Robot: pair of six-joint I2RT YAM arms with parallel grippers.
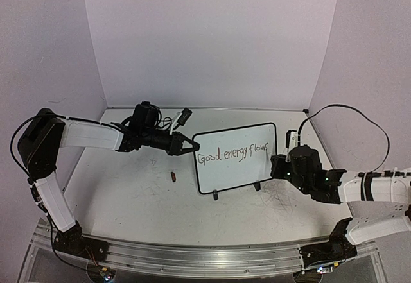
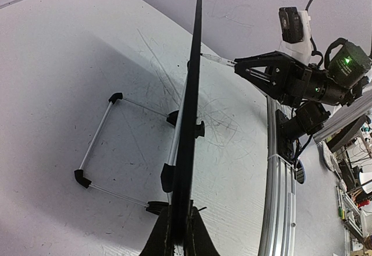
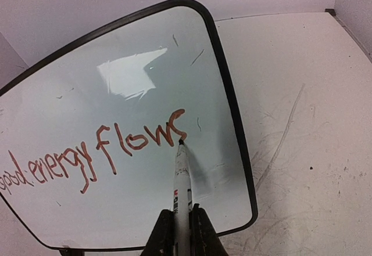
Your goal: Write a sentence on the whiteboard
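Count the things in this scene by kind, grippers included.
whiteboard: 1
marker: 1
small dark red piece lying on the table: 1
grippers: 2, the left gripper shut on the whiteboard's edge, the right gripper shut on the marker
Total: 5

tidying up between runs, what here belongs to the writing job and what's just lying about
job: whiteboard, sentence, marker in right gripper, left gripper clamped on whiteboard edge
lying about: small dark red piece on the table, maybe a marker cap
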